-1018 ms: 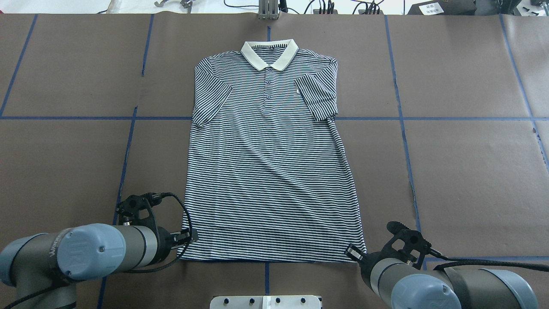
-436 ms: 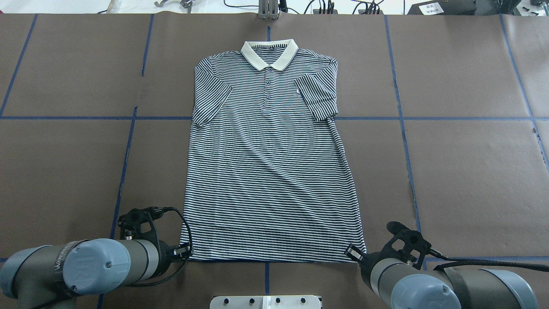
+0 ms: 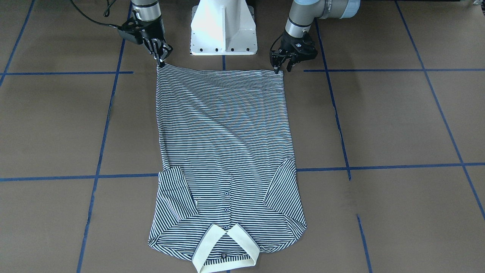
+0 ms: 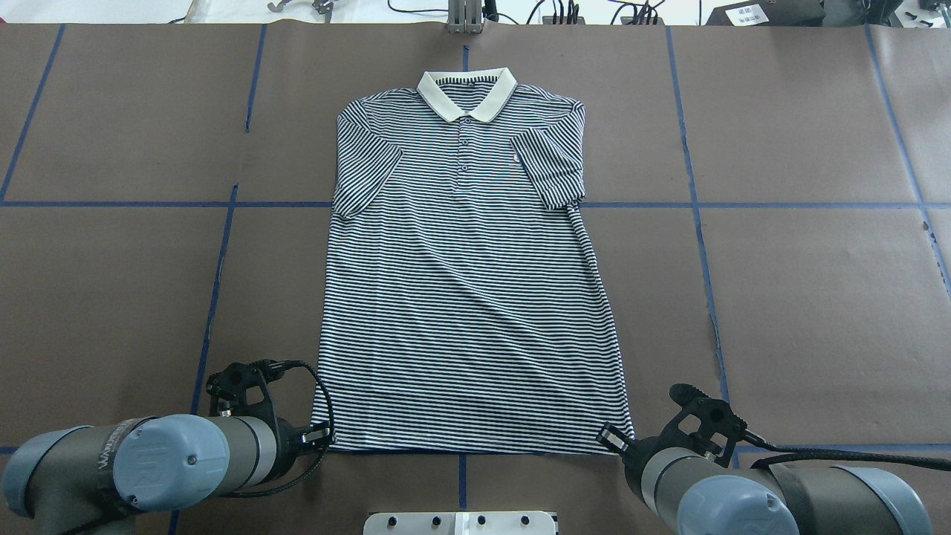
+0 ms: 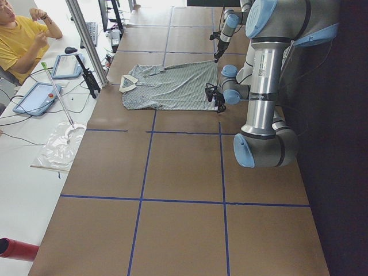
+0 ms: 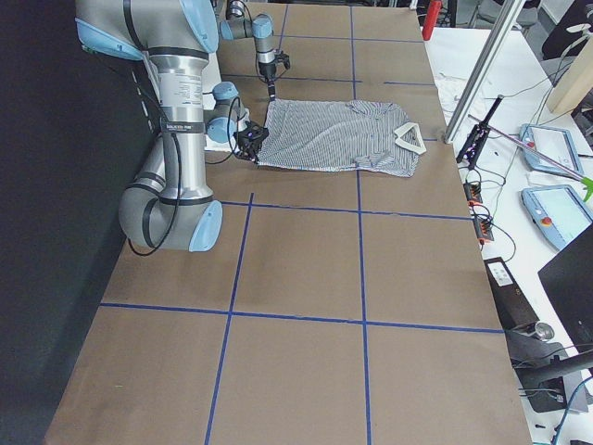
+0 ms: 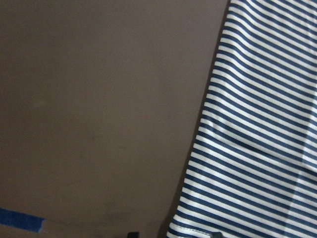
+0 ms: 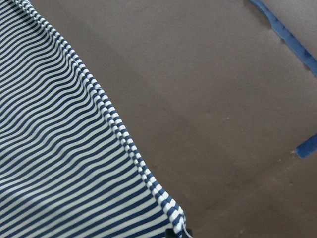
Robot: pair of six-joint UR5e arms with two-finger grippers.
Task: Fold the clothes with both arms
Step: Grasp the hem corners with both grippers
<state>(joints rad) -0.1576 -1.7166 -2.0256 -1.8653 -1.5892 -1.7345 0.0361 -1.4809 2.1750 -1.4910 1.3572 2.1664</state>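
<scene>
The jaws of the right gripper (image 3: 162, 62) are drawn narrow and pinch the polo shirt (image 3: 223, 144) at one corner of its hem. The right wrist view shows that striped corner caught between two dark tips at the picture's bottom edge. The jaws of the left gripper (image 3: 282, 67) stand wide at the hem's other corner, one on each side of it. In the left wrist view the cloth's corner lies between them, unclamped. Both grippers point down at the hem. The right arm (image 3: 146, 9) and left arm (image 3: 322, 9) rise behind them on either side of the white pedestal base (image 3: 223, 26), which stands just beyond the middle of the hem. The shirt lies flat and face up on the brown counter (image 3: 398, 121). It is buttoned, with both short sleeves folded in over the chest and its cream collar (image 3: 225, 246) at the end farthest from the hem. Blue tape lines (image 3: 379, 167) cross the counter beside the shirt.
</scene>
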